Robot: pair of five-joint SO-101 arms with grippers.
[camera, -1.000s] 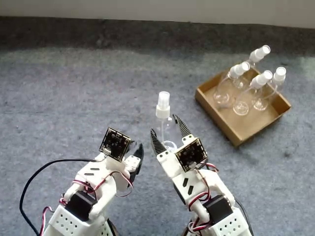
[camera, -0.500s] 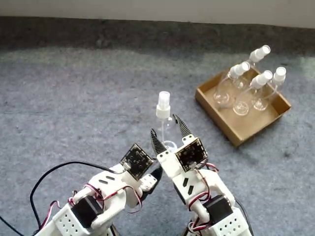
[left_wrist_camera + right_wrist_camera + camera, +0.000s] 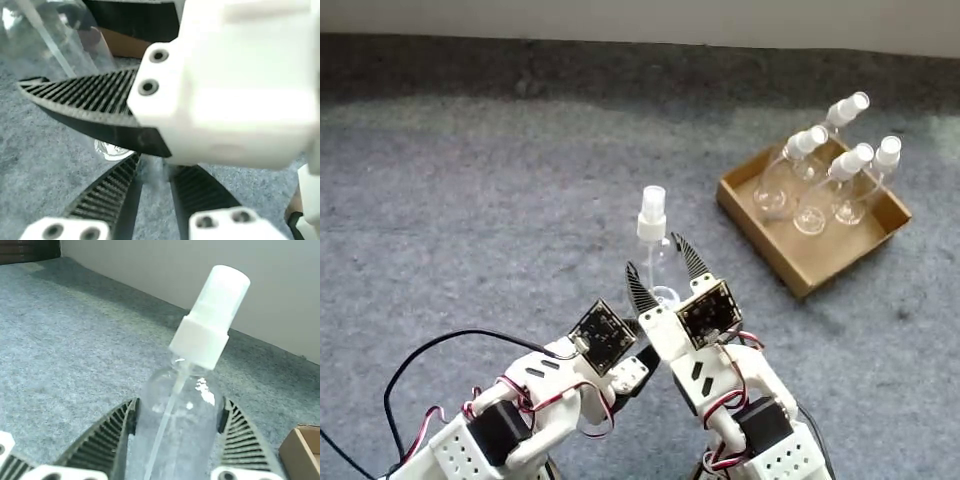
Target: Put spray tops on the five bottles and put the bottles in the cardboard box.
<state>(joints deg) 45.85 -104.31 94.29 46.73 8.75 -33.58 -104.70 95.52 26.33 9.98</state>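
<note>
Right tool (image 3: 653, 254) grips the bottle (image 3: 175, 410) by its sides. The bottle has its spray top on and is held up off the surface (image 3: 470, 200), near the box (image 3: 758, 238). I count four topped bottles (image 3: 810, 190) in the box. Left tool (image 3: 642, 365) sits just beside the right one; I cannot tell whether it is open or closed.

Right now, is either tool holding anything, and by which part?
The right tool grips the spray-topped bottle by its clear body, below the white top. The left tool holds nothing.
</note>
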